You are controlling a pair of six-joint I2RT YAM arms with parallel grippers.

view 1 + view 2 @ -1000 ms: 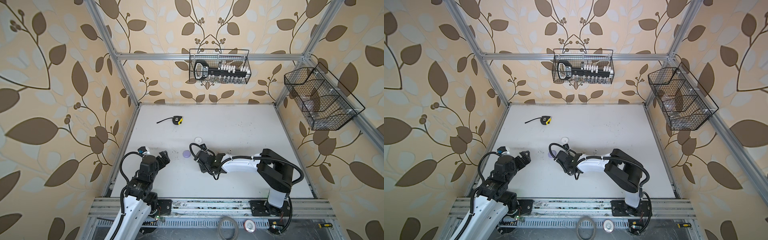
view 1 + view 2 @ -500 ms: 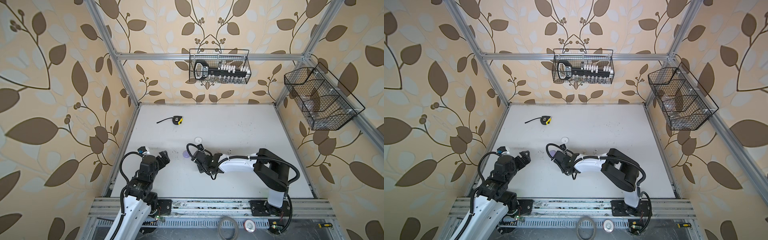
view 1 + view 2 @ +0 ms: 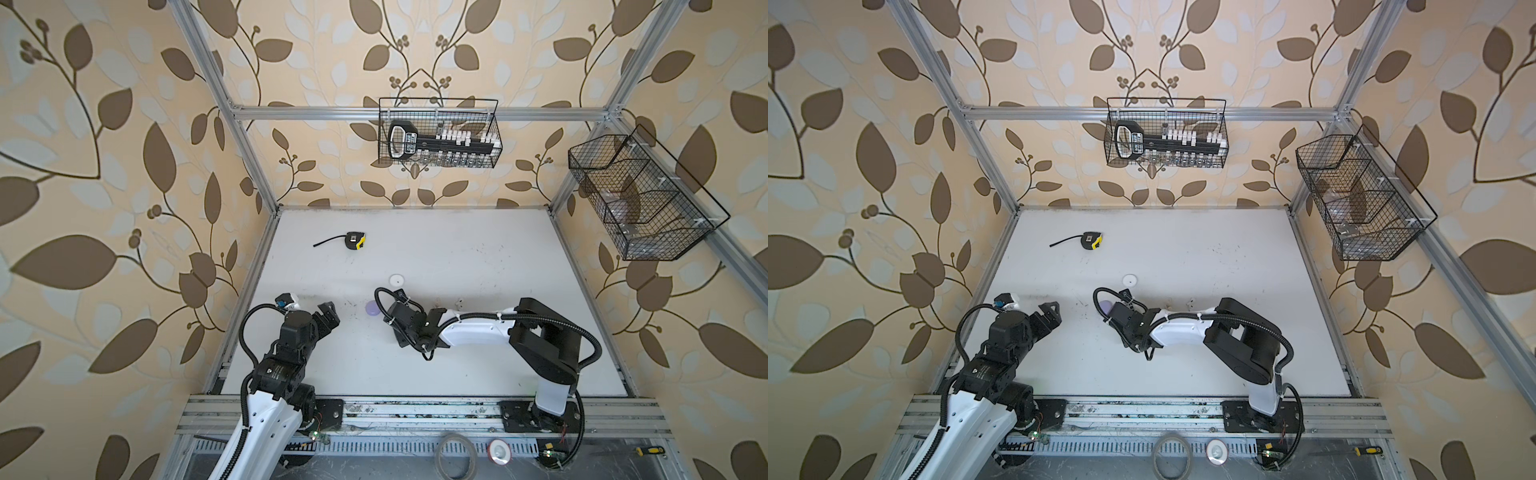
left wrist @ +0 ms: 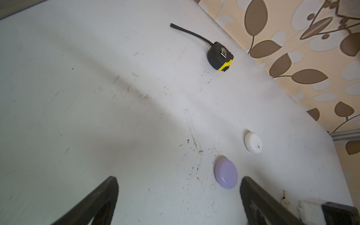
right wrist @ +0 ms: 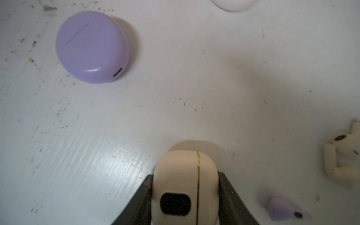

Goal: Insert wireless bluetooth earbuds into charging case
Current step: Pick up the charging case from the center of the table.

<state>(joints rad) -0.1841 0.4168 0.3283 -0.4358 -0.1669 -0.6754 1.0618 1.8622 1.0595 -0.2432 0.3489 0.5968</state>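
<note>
Looks like an early stage across the table (image 3: 457, 257): nothing seated in any case so far. Reaches in from four o'clock with the right arm (image 3: 478, 332) toward the table's middle; hangs back near the eight o'clock edge with the left arm (image 3: 286, 361). Shows the left gripper (image 4: 179, 181) spread as wide as it goes, holding nothing. Shows the right gripper (image 5: 185, 180) clamped on the cream case (image 5: 175, 167), one finger pressed to each flank, gold seam line unbroken, so lid down. Cannot tell whether lifted or resting on the surface. Finds the tape measure (image 3: 355, 241) well off at eleven o'clock, no part of this job. Leaves the lilac case (image 5: 91, 46) lidded too, near ten o'clock of the held one and apart from it, and the white case (image 4: 253, 142) just past that at one o'clock, likewise closed. Finds the cream earbuds (image 5: 341, 155) loose on the surface, the two touching, toward two o'clock of the cream case. Finds one lilac earbud (image 5: 286, 211) lying nearer the gripper, blurred. Cannot make out the other lilac one or the white pair with any confidence. Probably needs the cream lid opened next, then each bud picked and seated, then the same for both other colours: nearly everything left to do
</note>
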